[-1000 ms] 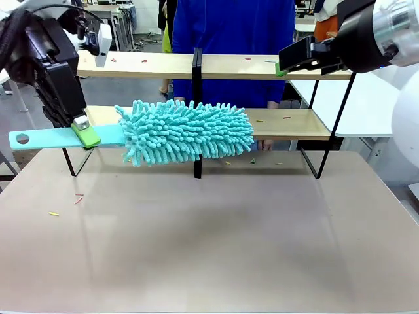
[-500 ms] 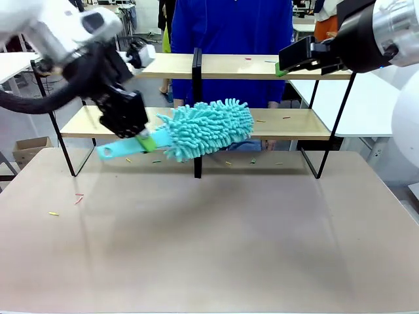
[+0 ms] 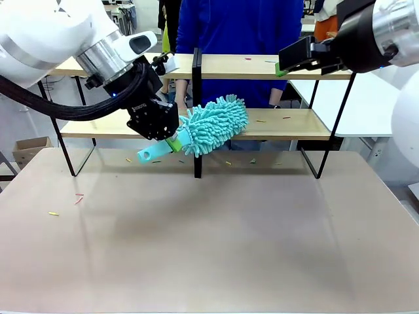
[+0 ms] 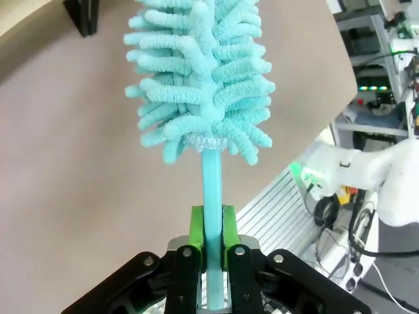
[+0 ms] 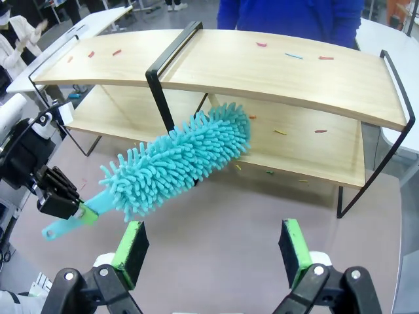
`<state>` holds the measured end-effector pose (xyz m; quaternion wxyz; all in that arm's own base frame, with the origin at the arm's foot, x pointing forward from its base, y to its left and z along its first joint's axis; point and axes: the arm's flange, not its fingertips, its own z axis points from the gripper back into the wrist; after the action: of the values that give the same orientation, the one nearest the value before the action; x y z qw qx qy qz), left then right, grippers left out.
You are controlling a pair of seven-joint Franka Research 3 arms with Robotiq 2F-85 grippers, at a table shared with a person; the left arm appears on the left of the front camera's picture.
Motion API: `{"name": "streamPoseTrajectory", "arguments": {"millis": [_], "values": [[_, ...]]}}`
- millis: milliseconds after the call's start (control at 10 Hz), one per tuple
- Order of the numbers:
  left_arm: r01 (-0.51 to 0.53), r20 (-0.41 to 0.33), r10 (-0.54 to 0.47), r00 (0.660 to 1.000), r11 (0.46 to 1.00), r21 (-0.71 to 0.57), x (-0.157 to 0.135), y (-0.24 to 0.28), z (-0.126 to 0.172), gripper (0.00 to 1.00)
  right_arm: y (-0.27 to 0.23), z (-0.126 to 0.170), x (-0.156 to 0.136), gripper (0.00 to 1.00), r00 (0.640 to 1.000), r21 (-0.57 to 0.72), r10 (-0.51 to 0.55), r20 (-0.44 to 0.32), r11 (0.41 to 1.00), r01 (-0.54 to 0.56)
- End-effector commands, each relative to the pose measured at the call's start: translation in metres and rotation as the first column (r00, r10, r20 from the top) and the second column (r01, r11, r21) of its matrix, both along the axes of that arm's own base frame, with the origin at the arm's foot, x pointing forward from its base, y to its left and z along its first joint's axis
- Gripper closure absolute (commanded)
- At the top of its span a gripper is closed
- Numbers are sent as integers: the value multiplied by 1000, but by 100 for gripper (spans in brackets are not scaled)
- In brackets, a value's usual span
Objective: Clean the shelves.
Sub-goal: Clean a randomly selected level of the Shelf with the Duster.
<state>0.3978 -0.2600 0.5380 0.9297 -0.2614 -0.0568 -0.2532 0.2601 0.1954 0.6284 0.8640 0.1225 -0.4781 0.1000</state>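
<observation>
- Two robot hands work near the shelves [image 3: 294, 123] – a wide two-tier rack of light wooden boards on a thin black frame, standing at the far part of the surface [image 3: 229, 242].
- The left hand [image 3: 171, 140] is left of the rack's central post [image 3: 197, 98] and in front of the lower tier. Its green pads are pressed onto the flat handle [image 3: 152, 153] of a turquoise microfibre duster [image 3: 213, 124].
- In the left wrist view the handle runs straight up between the two pads of that hand [image 4: 213, 229], and the fluffy head [image 4: 200, 78] is spread above it.
- The duster is tilted, with the handle end low and left of the post. The head crosses in front of the post, and its tip reaches the lower board just right of it [image 5: 177, 160].
- The right hand [image 5: 211, 243] is high and well to the right of the post, near the upper board's right end – its fingers are spread wide and hold nothing.
- Small coloured scraps [image 5: 294, 55] lie on the boards on both sides of the post, and a few lie on the surface in front of the rack.
- A person in blue [image 3: 236, 26] stands behind the post.
</observation>
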Motion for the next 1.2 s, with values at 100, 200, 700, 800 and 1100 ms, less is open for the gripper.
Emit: {"name": "streamPoseTrajectory", "arguments": {"millis": [100, 200, 700, 800, 1100], "values": [[-126, 59, 123, 991, 991, 39, 4, -3, 0, 87, 0, 1, 0, 0, 1000, 4, 1, 0, 1000, -1], [-176, 74, 174, 982, 984, 24, 7, -15, -1, 87, 0, 1, 0, 0, 1000, 4, 1, 0, 1000, -1], [-322, 152, 309, 939, 945, 66, 16, -65, -14, 87, 0, 1, 0, 0, 1000, 4, 1, 0, 1000, -1], [-380, 176, 365, 914, 923, 57, 21, -76, -17, 87, 0, 1, 0, 0, 1000, 4, 1, 0, 1000, -1], [-447, 217, 424, 879, 892, 66, 46, -110, -26, 87, 0, 1, 0, 0, 1000, 4, 1, 0, 1000, -1]]}}
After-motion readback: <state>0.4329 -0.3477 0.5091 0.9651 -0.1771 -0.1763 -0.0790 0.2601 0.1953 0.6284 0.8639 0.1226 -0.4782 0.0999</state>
